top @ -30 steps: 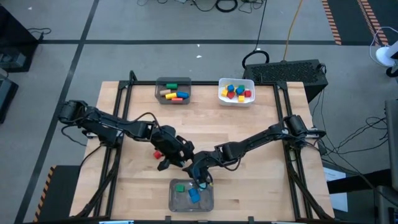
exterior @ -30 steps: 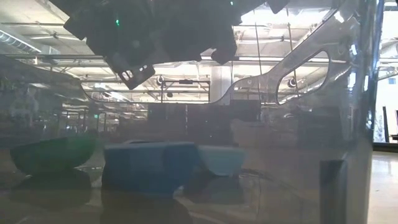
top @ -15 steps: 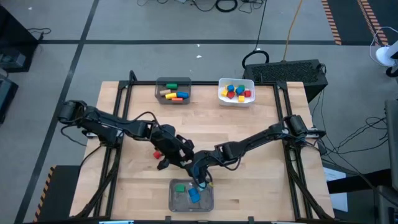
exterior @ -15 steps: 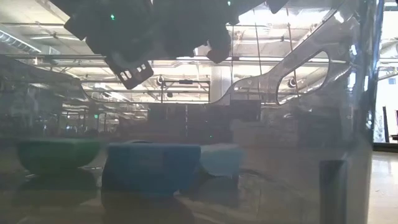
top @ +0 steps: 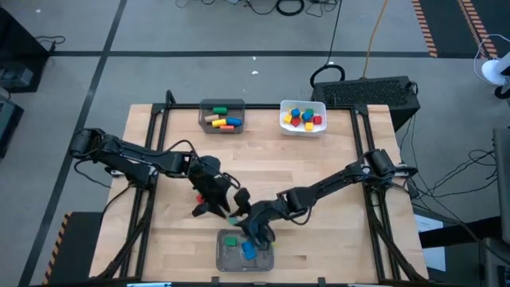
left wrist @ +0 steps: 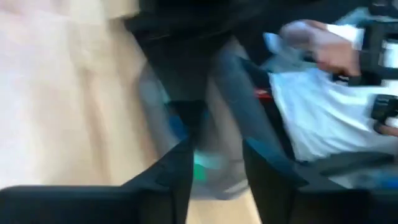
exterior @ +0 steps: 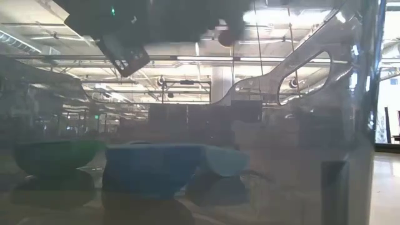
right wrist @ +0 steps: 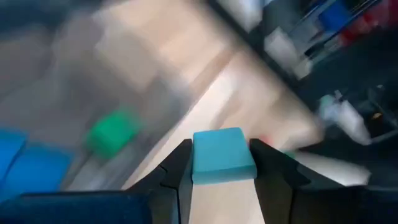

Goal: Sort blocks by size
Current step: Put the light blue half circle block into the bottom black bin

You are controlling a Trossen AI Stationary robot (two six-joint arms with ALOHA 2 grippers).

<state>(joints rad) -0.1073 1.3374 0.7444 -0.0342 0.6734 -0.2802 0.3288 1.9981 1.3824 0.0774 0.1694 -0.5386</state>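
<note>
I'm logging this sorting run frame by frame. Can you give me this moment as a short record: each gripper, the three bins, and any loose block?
right gripper: over the near bin, shut on a light blue block
left gripper: just beyond the near bin, raised over the table; nothing visible between its fingers
near bin: clear, at the table's front edge; holds a green block and two blue blocks
grey bin: far edge; longer bars, mixed colours
white bin: far edge, right of the grey bin; small cubes, mixed colours
loose: red block on the table beside the left arm

2 dark jointed arms, blk cabling
</note>
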